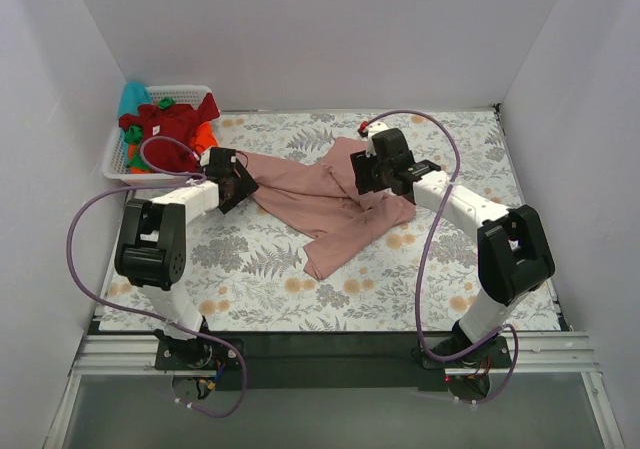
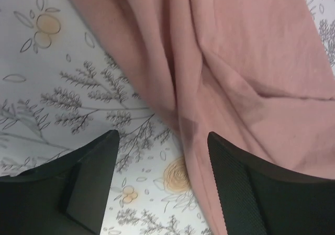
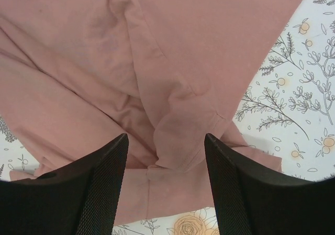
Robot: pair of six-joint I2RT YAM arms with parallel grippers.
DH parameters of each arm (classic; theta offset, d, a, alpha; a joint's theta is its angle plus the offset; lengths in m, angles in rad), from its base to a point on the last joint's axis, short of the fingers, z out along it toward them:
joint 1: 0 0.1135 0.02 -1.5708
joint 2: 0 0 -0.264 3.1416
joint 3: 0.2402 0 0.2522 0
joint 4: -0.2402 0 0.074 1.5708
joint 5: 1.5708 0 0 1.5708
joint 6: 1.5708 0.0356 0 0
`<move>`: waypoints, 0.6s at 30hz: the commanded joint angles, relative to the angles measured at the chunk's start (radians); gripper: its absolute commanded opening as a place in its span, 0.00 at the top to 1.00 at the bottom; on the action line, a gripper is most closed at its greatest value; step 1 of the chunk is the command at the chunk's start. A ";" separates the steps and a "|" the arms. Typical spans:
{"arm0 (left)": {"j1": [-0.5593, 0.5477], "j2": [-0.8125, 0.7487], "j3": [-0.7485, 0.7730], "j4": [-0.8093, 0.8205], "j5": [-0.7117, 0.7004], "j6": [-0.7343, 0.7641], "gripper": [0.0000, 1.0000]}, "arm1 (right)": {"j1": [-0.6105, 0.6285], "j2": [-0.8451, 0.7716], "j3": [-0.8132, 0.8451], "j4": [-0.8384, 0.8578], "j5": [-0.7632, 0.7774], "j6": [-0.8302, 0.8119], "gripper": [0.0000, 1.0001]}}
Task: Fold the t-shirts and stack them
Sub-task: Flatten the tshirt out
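A dusty-pink t-shirt (image 1: 325, 204) lies crumpled on the floral cloth at the table's middle, no print showing. My left gripper (image 1: 236, 181) is open over its left edge; in the left wrist view the shirt (image 2: 246, 62) fills the right side and its edge runs between my fingers (image 2: 238, 188). My right gripper (image 1: 372, 174) is open above the shirt's right part; the right wrist view shows a folded sleeve (image 3: 188, 130) between my fingers (image 3: 104, 188). Dark red (image 1: 165, 121), orange (image 1: 205, 134) and teal (image 1: 132, 99) shirts lie heaped in the basket.
A white slatted basket (image 1: 113, 164) stands at the back left corner. The floral table cloth (image 1: 260, 279) covers the table. White walls close in the left, back and right sides. Purple cables loop off both arms.
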 commanded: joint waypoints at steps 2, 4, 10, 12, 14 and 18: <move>0.005 0.061 0.057 0.002 0.020 -0.026 0.41 | -0.015 0.031 -0.011 0.031 -0.001 0.021 0.34; 0.005 0.064 0.057 0.002 0.034 -0.039 0.48 | -0.039 0.057 -0.020 0.043 -0.002 0.030 0.34; 0.005 0.035 0.006 0.011 0.072 -0.071 0.77 | -0.088 0.114 -0.012 0.064 -0.048 0.049 0.34; 0.005 0.026 -0.009 0.016 0.077 -0.078 0.86 | -0.097 0.137 -0.004 0.064 -0.094 0.056 0.34; 0.005 0.006 -0.034 0.019 0.085 -0.085 1.00 | -0.105 0.152 0.005 0.069 -0.148 0.064 0.34; 0.005 -0.055 -0.090 0.019 0.098 -0.101 1.00 | -0.127 0.192 0.015 0.080 -0.209 0.088 0.53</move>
